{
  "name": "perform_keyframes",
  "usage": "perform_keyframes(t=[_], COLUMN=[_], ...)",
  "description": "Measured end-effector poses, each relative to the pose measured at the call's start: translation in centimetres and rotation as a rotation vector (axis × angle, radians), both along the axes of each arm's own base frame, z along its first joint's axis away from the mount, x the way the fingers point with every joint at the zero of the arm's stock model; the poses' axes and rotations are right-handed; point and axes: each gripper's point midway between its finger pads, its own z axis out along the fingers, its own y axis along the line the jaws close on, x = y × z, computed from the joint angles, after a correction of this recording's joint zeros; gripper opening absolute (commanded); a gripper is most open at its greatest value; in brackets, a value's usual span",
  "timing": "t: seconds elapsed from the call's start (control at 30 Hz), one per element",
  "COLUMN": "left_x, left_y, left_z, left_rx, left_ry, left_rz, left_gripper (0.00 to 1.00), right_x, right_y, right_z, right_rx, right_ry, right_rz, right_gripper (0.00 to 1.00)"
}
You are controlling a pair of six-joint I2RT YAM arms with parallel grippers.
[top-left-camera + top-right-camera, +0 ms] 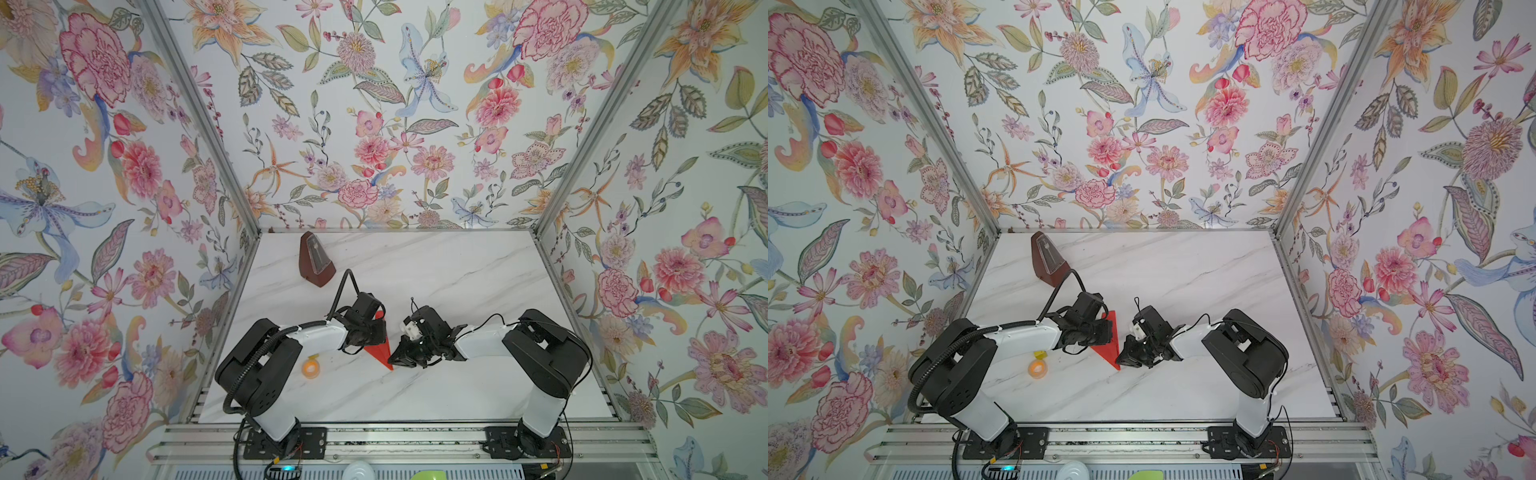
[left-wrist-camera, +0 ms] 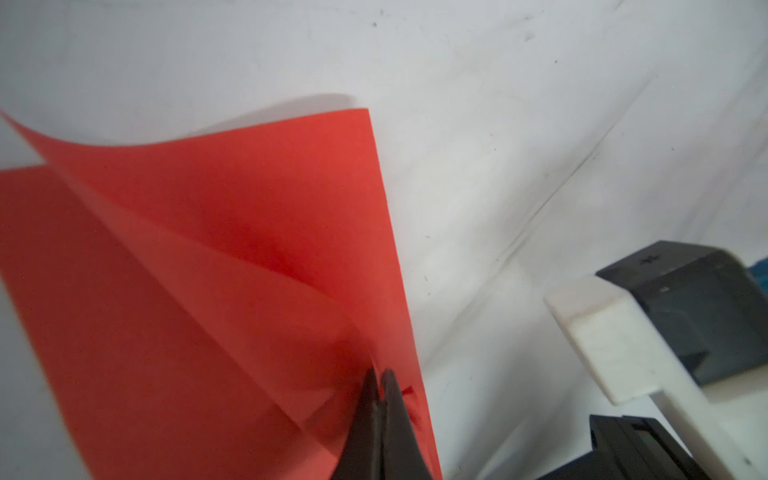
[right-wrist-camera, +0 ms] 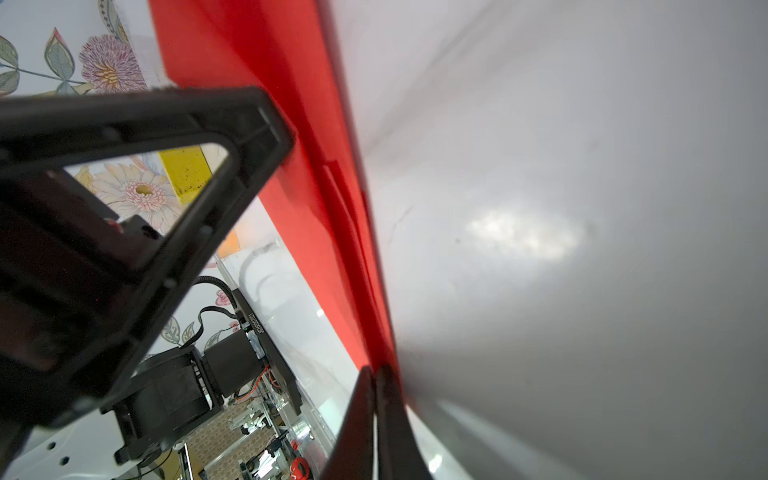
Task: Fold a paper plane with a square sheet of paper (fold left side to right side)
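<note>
Left wrist view: the left pincer (image 2: 379, 376) has its fingers pressed together on a raised, curling layer of the square sheet of paper (image 2: 208, 291). The sheet is red and already folded to a narrow pointed shape. Its lower layer lies flat on the white marbled desk (image 2: 540, 124).

In the right wrist view the right pincer (image 3: 376, 370) is also closed. Its tips sit right at the paper's long edge, but whether they pinch it is hard to make out. The blurred black frame of the left pincer fills much of that view.

In both top views the paper (image 1: 377, 353) (image 1: 1106, 351) lies between the two pincers. The left wrist covers its wide end, and its point shows just past the right pincer's tip (image 1: 392, 358).

Behind the left pincer, beside its forearm, sit an orange roll (image 1: 311, 368) and a small yellow block (image 1: 1039, 355), partly hidden by the arm. A dark brown metronome (image 1: 316, 264) stands well beyond the left pincer, near the back wall.
</note>
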Motion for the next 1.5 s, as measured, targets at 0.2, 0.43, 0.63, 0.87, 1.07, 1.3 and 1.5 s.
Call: perform_keyframes(t=[0.2,0.43,0.63,0.87,1.07,1.3,1.5], left_x=[0.0,0.4,0.9,1.4,1.4,1.4,1.5], left_y=[0.0,-0.3,-0.9,-1.1,-1.1,-1.1,-1.1], left_z=[-0.4,-0.7,-0.7,-0.7,-0.7,-0.7,-0.7], left_rx=[-0.006,-0.017,-0.042,-0.058,-0.059,-0.059,-0.060], left_ry=[0.004,-0.003,-0.022,-0.039,-0.041,-0.041,-0.042], left_rz=[0.005,0.004,-0.003,0.001,0.001,0.001,0.002], left_gripper=[0.00,0.00,0.00,0.00,0.00,0.00,0.00], right_x=[0.0,0.3,0.6,1.7,3.3,4.5,4.9], right_y=[0.0,-0.1,-0.6,-1.9,-1.3,0.7,1.4], right_z=[0.0,0.0,0.3,1.4,2.8,4.1,2.7], right_rx=[-0.004,-0.026,-0.075,-0.151,-0.146,-0.079,-0.068], right_ry=[0.000,-0.007,-0.015,-0.037,-0.074,-0.098,-0.076], right_rz=[0.001,0.004,-0.005,-0.042,-0.058,-0.037,-0.024], right_gripper=[0.00,0.01,0.14,0.16,0.15,0.05,0.04])
